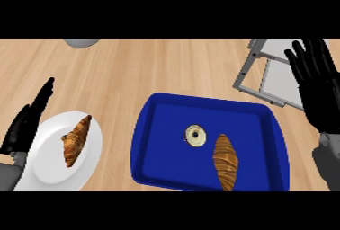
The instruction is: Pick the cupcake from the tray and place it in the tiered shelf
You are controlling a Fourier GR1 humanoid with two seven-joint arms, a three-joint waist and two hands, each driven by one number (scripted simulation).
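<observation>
Open right hand [317, 85], fingers straight and spread, raised over the near corner of the shelf [275, 74]. Down and to the left of that hand, well apart: the cupcake [196, 135], on the blue tray [159, 143], just beside a croissant [225, 162] lying lengthwise toward the robot. Round from above, so no long axis to line up with. Left hand [25, 126] also open, resting edge-on beside a plate [50, 166] with a second croissant [76, 141], the plate between it and the tray. Right hand judged nearer to both cupcake and shelf. Shelf cut off at the top edge and partly behind the hand, tiers hard to make out.
</observation>
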